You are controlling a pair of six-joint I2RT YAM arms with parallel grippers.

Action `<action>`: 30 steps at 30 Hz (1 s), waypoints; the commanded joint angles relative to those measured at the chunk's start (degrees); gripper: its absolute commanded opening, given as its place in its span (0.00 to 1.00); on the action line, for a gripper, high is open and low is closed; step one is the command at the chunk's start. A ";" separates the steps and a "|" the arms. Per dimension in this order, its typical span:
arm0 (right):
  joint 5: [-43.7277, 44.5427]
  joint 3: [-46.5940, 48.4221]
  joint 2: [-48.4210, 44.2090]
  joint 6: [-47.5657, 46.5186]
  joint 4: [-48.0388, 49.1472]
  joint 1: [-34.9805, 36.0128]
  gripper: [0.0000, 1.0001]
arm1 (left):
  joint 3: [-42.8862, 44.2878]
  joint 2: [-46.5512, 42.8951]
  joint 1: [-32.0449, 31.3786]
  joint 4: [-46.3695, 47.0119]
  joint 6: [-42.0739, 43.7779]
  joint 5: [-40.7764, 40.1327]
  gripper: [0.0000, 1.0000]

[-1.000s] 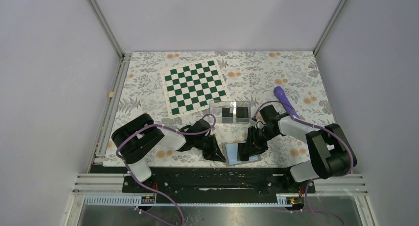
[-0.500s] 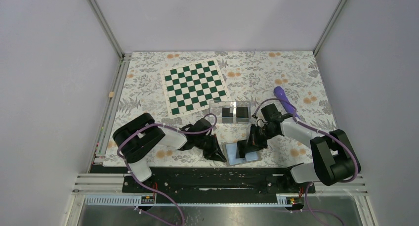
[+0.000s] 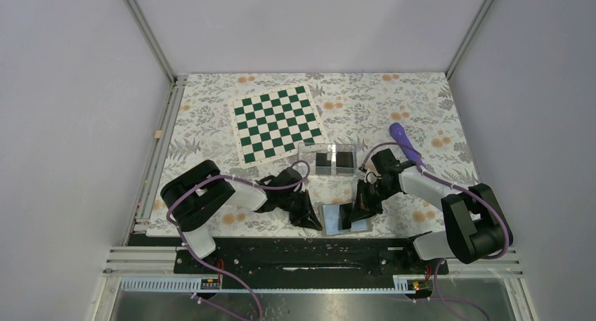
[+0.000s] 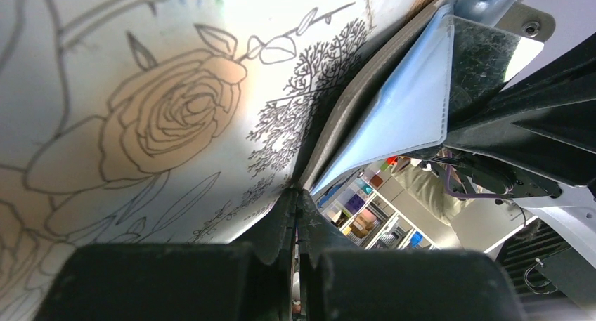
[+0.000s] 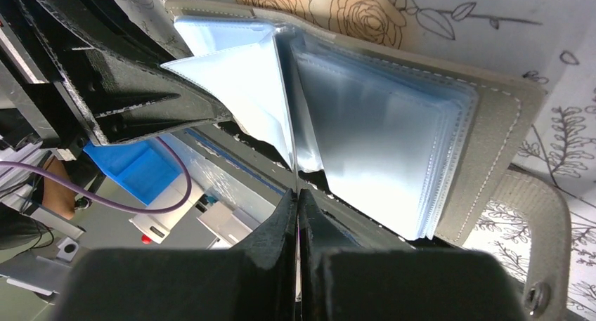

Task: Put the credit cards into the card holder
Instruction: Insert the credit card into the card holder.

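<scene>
The clear tray lies mid-table with black credit cards [image 3: 323, 160] flat in it. The taupe wallet [image 3: 329, 214] lies open near the front edge and shows its light-blue inside. My left gripper [image 3: 313, 221] is shut on the wallet's left cover edge; in the left wrist view its jaws [image 4: 296, 194] pinch the taupe cover [image 4: 351, 103]. My right gripper [image 3: 346, 218] is shut on a thin clear sleeve page of the wallet [image 5: 393, 138], seen at its tips [image 5: 297, 192]. I see no loose card.
A green-and-white chessboard mat [image 3: 279, 123] lies behind the tray. A purple object [image 3: 405, 142] lies at the right, behind my right arm. The black base rail [image 3: 309, 254] runs just in front of the wallet.
My right arm has shifted slightly, its elbow out to the right, with the gripper still at the wallet. The left arm has not moved.
</scene>
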 commanded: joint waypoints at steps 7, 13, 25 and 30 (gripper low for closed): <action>-1.19 2.48 2.00 -1.78 -6.69 0.48 0.00 | 1.73 2.34 -0.23 -9.62 5.14 -6.33 0.00; -2.20 3.24 2.53 -1.73 -6.77 0.45 0.00 | 4.18 2.17 -0.14 -14.26 8.58 -7.11 0.00; -5.62 3.45 6.43 -1.79 -3.61 0.48 0.00 | 10.61 4.22 -0.07 -26.36 16.85 -9.03 0.00; -6.03 4.28 8.65 -3.31 -3.81 0.47 0.00 | 12.94 4.98 -0.12 -29.72 19.22 -9.80 0.00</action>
